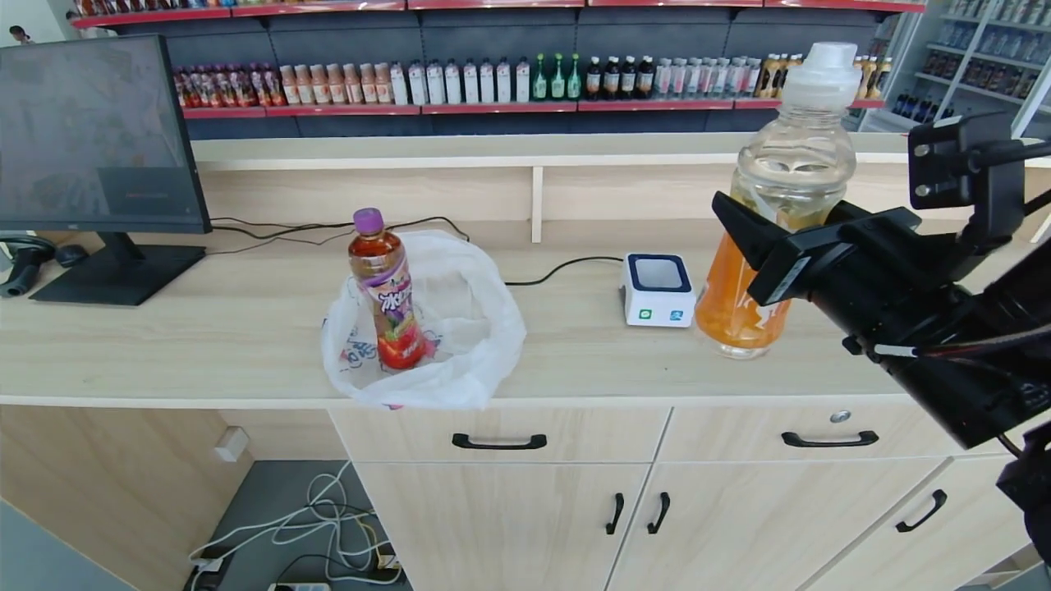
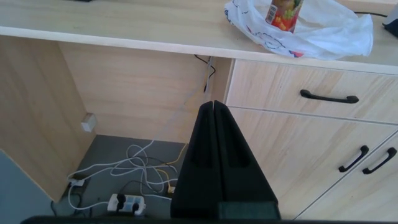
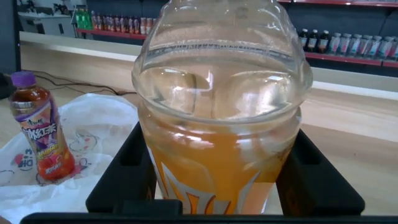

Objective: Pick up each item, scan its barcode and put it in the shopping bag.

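Clamping orange bottle [image 1: 792, 164] upright in right hand [image 1: 776, 246] | holding it just right of scanner [image 1: 657, 287] | eyeing shopping bag [image 1: 468, 328] farther left along surface [image 1: 205, 328], past scanner | hanging left hand [image 2: 213, 124] low, closed together, well below surface edge

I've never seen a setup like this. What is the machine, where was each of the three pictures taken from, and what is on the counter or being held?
This is a two-armed robot at a shop counter. The wide picture comes from a camera on its head; the other two come from cameras on its wrists. On the counter stand a monitor, a small white scanner and a plastic bag with a purple-capped red bottle upright in it. The right gripper is clamped on a big orange drink bottle, close to the scanner. The left gripper hangs shut and empty below the counter's edge, in front of the cupboards.
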